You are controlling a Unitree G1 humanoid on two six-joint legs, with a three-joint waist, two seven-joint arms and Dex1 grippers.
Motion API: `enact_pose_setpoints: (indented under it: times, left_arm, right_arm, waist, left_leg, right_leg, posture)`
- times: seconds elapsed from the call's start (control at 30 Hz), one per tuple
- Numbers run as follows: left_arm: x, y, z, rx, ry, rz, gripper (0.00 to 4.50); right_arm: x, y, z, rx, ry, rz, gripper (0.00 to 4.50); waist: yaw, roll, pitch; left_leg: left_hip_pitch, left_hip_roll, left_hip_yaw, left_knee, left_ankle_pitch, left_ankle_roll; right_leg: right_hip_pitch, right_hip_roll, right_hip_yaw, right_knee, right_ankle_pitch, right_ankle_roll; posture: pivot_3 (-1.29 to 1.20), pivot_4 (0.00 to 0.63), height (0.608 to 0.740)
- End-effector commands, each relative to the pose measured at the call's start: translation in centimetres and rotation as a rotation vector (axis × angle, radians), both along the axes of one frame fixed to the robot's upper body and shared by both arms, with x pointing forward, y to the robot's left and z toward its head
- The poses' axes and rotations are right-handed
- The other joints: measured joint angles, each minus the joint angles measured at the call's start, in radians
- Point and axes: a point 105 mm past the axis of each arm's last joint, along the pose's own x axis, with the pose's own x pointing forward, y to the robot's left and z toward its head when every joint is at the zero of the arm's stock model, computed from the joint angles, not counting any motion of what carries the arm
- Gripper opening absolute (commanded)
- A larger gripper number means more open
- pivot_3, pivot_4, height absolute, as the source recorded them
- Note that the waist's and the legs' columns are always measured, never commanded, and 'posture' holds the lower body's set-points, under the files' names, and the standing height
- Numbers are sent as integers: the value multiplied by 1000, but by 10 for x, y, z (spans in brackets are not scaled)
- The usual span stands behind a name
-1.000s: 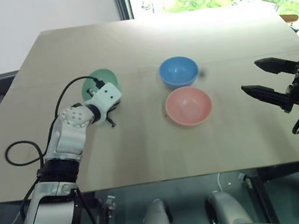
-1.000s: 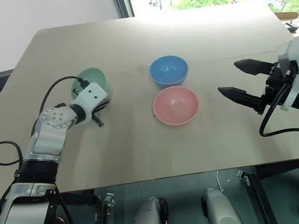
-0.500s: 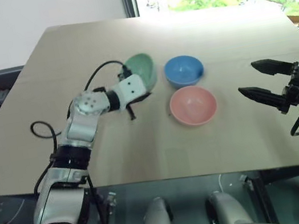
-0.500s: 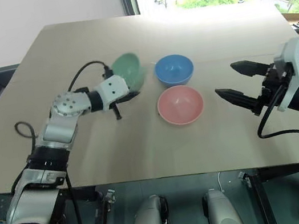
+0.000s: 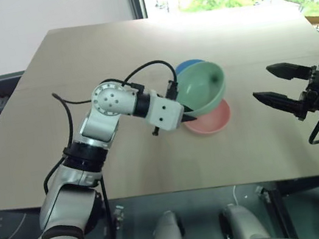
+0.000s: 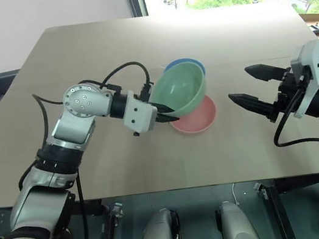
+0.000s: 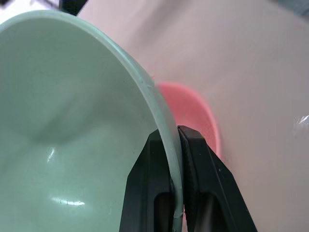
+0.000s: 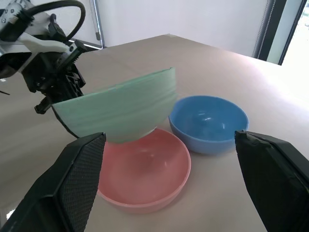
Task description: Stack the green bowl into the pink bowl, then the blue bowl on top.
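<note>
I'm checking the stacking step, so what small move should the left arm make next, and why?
Probably level and lower the green bowl into the pink bowl: the left pincer grips its rim and holds it tilted just above the pink one, not yet nested.

Three bowls in all, one of each colour: one green bowl (image 5: 202,87) pinched by its rim in the left gripper (image 5: 187,114), one pink bowl (image 5: 212,120) directly beneath that gripper, and one blue bowl (image 8: 208,123) just beyond it. Two grippers; the right gripper (image 5: 280,86) stands off to the bowls' side. One table (image 5: 134,43).
</note>
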Motion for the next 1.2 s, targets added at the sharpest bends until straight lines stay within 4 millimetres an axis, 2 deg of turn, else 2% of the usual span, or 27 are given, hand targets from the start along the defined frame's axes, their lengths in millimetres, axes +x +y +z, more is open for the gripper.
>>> enact_pose_setpoints:
  times: [0.03, 0.1, 0.13, 0.2, 0.23, 0.3, 0.37, 0.4, 0.53, 0.77, 0.9, 0.97, 1.13, 1.2]
  left_arm:
    - [-4, -5, 10, -44, -44, -36, 845]
    - [-3, -4, 9, -45, -33, -30, 1369]
    - [-3, -4, 9, -44, -31, -28, 2082]
    - [-2, -2, 8, -44, -28, -21, 2112]
    - [-2, -2, 8, -46, -27, -18, 2809]
    - [-2, -1, 9, -59, -17, -12, 3366]
    - [-1, -1, 18, -123, 9, 11, 4184]
    - [1, 0, 23, -163, 34, 33, 4415]
    - [11, 12, 38, -325, 172, 163, 4415]
    - [27, 64, 36, -582, 483, 488, 4415]
    - [30, 98, 33, -686, 523, 650, 4415]
    - [31, 112, 32, -716, 516, 714, 4415]
    - [31, 140, 42, -828, 512, 838, 4415]
    - [26, 146, 40, -829, 512, 868, 4415]
  right_arm:
    - [-7, 1, 13, -2, -69, 1, 4500]
    - [-8, 0, 13, -4, -67, -4, 4500]
    - [-8, -1, 12, -6, -67, -7, 4500]
    - [-7, -1, 13, -6, -66, -10, 4500]
    - [-7, -1, 13, -5, -65, -10, 4500]
    - [-7, -1, 12, -7, -64, -7, 4500]
    - [-6, 0, 12, -8, -63, -4, 4500]
    - [-5, 0, 11, -9, -61, -4, 4500]
    - [-4, 0, 10, -16, -56, 0, 4500]
    - [6, 1, 0, -51, 8, -10, 4500]
    - [29, -2, -6, -111, 21, -64, 4500]
    - [36, 4, -6, -98, 32, -33, 4500]
    - [63, 13, -15, -238, 8, -28, 4500]
    - [75, 18, -15, -277, -1, -20, 4500]
  waist:
    - [0, 0, 0]
    - [0, 0, 0]
    - [0, 0, 0]
    - [-1, 0, 0]
    - [-1, 0, 0]
    - [0, 0, 0]
    - [0, 0, 0]
    - [0, 0, 0]
    - [-3, 0, 0]
    - [-17, 0, 0]
    - [-26, 0, 0]
    - [-25, 0, 0]
    - [-25, 1, 1]
    - [-25, 1, 1]
  left_leg:
    - [0, 0, 0, 0, 0, 0]
    - [0, 0, 0, 0, 0, 0]
    - [0, 0, 0, 0, 0, 0]
    - [0, 0, 0, 0, 0, 0]
    - [0, 0, 0, 0, 0, 0]
    - [0, 0, 0, 0, 0, 0]
    - [0, 0, 0, 0, 0, 0]
    - [0, 0, 0, 0, 0, 0]
    - [0, 0, -1, 0, 0, 0]
    - [1, 0, -1, 0, 0, 0]
    - [0, 0, -1, 1, 0, 0]
    - [1, 0, -1, 1, 0, 0]
    - [0, 0, -1, 0, 0, 0]
    - [0, 0, 0, 0, 0, 0]
  right_leg:
    - [0, 0, 0, 0, 0, 0]
    - [0, 0, 0, 0, 0, 0]
    - [0, 0, 0, 0, 0, 0]
    - [0, 0, 0, 0, 0, 0]
    - [0, 0, 0, 0, 0, 0]
    - [0, 0, 0, 0, 0, 0]
    - [0, 0, 0, 0, 0, 0]
    - [0, 0, 0, 0, 0, 0]
    - [0, 0, 0, 0, 0, 0]
    - [0, 0, 0, 1, 0, 0]
    - [0, 0, -1, 1, 0, 0]
    - [0, 0, -1, 1, 0, 0]
    - [0, 0, -1, 1, 0, 0]
    - [0, 0, -1, 1, 0, 0]
  posture:
    - [0, 150, 740]
    - [0, 150, 740]
    - [0, 150, 740]
    - [0, 150, 740]
    - [0, 150, 740]
    - [0, 150, 740]
    - [0, 150, 740]
    - [0, 150, 740]
    - [0, 150, 740]
    - [0, 150, 740]
    - [0, 150, 740]
    - [0, 150, 740]
    - [0, 150, 740]
    - [0, 150, 740]
